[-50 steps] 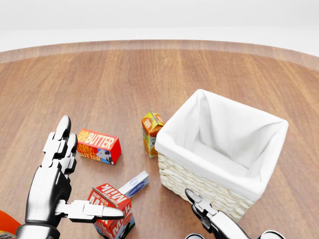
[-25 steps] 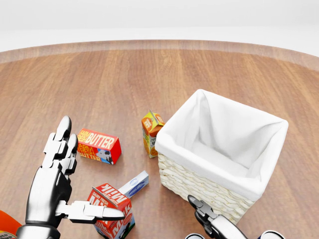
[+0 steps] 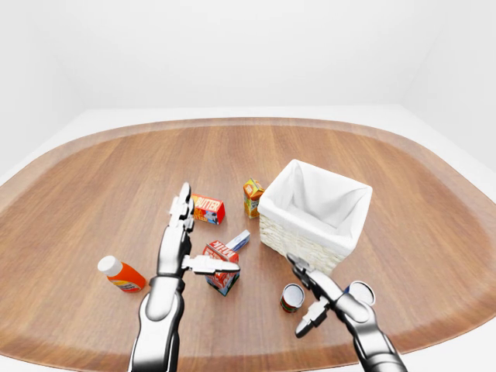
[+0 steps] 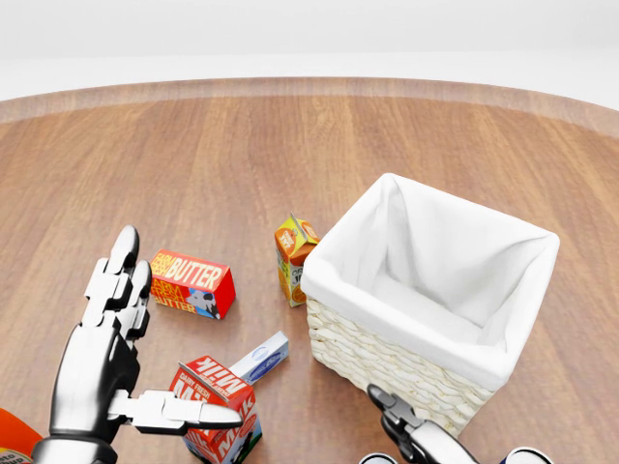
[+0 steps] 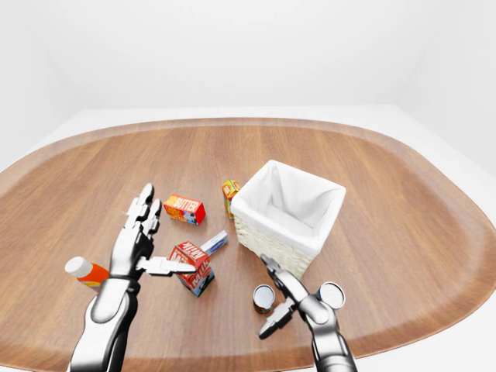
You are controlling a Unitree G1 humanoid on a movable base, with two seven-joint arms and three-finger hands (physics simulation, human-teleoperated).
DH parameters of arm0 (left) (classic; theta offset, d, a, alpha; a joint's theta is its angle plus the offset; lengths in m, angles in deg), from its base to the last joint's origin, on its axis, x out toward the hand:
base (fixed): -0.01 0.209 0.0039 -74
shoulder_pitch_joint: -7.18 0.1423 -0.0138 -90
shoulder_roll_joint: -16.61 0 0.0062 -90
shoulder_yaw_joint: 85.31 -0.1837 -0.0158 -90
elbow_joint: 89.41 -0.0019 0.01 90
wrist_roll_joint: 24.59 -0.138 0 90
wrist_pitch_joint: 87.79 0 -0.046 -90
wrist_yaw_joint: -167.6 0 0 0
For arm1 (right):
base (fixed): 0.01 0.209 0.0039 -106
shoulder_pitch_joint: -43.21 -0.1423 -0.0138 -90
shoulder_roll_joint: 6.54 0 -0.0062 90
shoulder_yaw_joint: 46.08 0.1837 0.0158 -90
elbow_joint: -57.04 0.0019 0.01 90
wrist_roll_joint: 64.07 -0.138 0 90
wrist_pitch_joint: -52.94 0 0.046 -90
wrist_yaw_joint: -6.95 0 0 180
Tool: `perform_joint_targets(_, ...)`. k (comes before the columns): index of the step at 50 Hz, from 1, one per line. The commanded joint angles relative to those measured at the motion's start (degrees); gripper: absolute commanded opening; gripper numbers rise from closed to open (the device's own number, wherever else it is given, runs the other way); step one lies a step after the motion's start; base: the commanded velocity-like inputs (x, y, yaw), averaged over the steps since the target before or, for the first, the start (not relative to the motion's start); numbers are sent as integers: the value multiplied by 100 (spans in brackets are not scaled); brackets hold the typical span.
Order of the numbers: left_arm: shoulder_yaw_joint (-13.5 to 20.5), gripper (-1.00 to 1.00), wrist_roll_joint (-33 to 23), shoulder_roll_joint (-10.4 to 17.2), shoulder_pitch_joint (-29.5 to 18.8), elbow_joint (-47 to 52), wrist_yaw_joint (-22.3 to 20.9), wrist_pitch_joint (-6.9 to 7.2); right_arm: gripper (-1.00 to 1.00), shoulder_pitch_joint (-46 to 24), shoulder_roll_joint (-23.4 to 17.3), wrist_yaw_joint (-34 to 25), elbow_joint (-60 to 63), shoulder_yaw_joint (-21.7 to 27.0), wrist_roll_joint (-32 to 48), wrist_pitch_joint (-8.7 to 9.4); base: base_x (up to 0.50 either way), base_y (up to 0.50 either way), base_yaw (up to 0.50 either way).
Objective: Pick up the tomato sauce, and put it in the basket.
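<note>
The tomato sauce [image 3: 291, 299] is a small can with a red and green label, lying on the wooden table below the basket in the left-eye view. My right hand [image 3: 301, 296] is open, its fingers [image 3: 299, 266] above the can and its thumb below it, without closing round it. The wicker basket [image 3: 295, 237] with a white cloth lining stands upright just above them, with nothing visible inside. At the left, my left hand [image 3: 203, 236] is open, its thumb held over a red milk carton [image 3: 221, 264]. The head view shows only the top of my right hand [image 4: 401, 420].
A second can [image 3: 361, 293] with a blue label lies right of my right hand. A butter box [image 3: 208, 208], an orange juice carton [image 3: 253, 197] and a small white and blue box [image 3: 239, 240] lie left of the basket. An orange bottle [image 3: 122, 273] lies at far left.
My right hand has sunk a little toward the bottom edge of the head view. The left hand and the objects have not moved.
</note>
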Motion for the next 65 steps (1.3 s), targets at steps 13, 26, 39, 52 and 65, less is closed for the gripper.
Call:
perform_joint_targets(13,-29,100,-13,-3,16,-44,-3,0,100,-190,-15,125,-447,-31,59,0,0,0,0)
perform_joint_targets(26,-41,100,-16,-1,25,-47,-12,0,100,-227,1,129,-393,-57,66,0,0,0,0)
perform_joint_targets(39,-49,100,-22,-2,49,-56,-12,0,100,-298,4,173,-495,-75,100,0,0,0,0)
perform_joint_targets(52,-42,100,-16,-1,43,-67,-16,0,100,-405,-12,254,-811,-86,135,0,0,0,0)
perform_joint_targets(65,-55,100,-29,-3,49,-62,-12,0,100,-405,-19,262,-850,-98,154,0,0,0,0)
